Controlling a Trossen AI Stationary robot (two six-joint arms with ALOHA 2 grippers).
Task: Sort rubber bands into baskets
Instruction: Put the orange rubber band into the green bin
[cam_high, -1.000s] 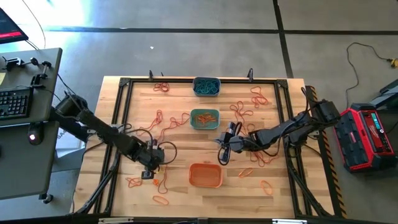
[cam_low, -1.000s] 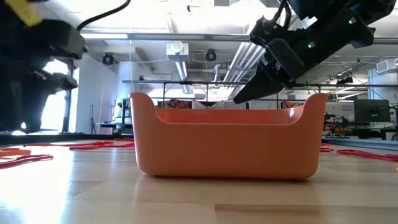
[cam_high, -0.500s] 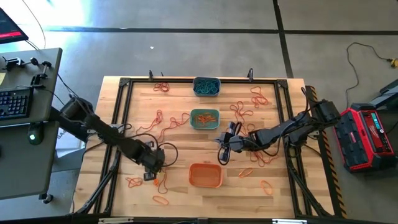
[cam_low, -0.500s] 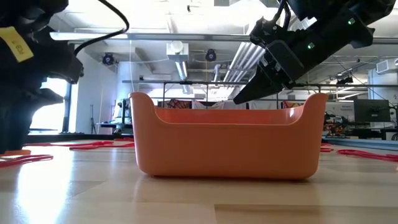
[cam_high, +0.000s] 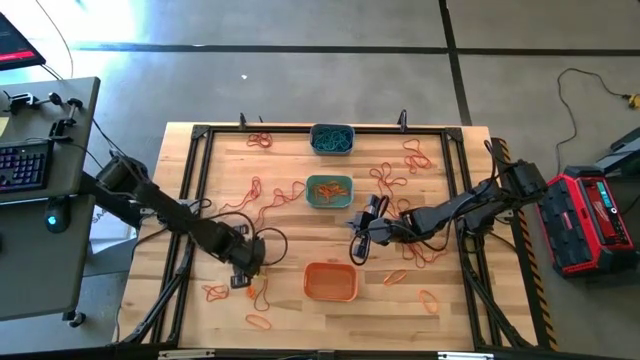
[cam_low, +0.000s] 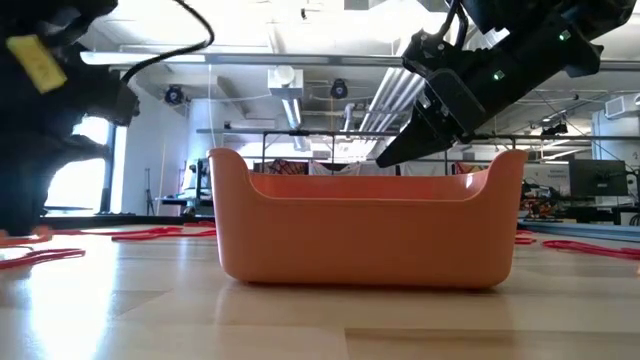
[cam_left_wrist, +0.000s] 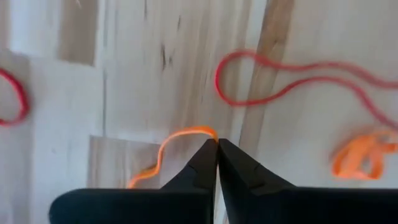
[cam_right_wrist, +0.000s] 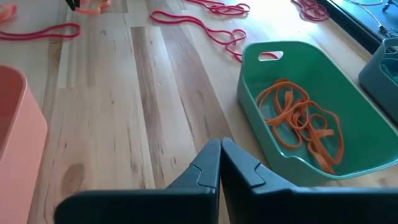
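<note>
— Three baskets down the middle of the table (cam_high: 440, 310), right?
— Yep. Grey-blue basket (cam_high: 331, 138) at the far edge with blue-teal bands in it, teal-green basket (cam_high: 329, 191) in the centre, orange basket (cam_high: 330, 281) nearest the front.
— What's in the teal-green one?
— Orange bands (cam_right_wrist: 303, 121), a loose tangle on its floor. Whether the orange basket holds anything, can't tell.
— Left gripper?
— Left gripper (cam_high: 245, 270) is low over the wood, left of the orange basket. Its wrist camera shows the fingers (cam_left_wrist: 239, 171) pressed together, tips pinching the bend of an orange rubber band (cam_left_wrist: 180, 138) that lies on the boards.
— Lifted?
— Can't tell; most of the loop trails on the table.
— Anything around it?
— Long red band (cam_left_wrist: 280, 78) just beyond the tips, a crumpled orange band (cam_left_wrist: 364, 155) off to one side, another red band (cam_left_wrist: 17, 96) at the opposite edge of that view.
— Right gripper?
— Right gripper (cam_high: 358, 250) hangs above the table between the teal-green and orange baskets, closer to the teal-green one. Fingers (cam_right_wrist: 242, 165) closed tight, nothing between them.
— Loose bands elsewhere?
— Plenty. Scattered red and orange loops (cam_high: 265, 190) left of the teal-green basket, more red and orange loops (cam_high: 415, 155) on the right side, a few orange ones (cam_high: 258, 321) at the front-left edge.
</note>
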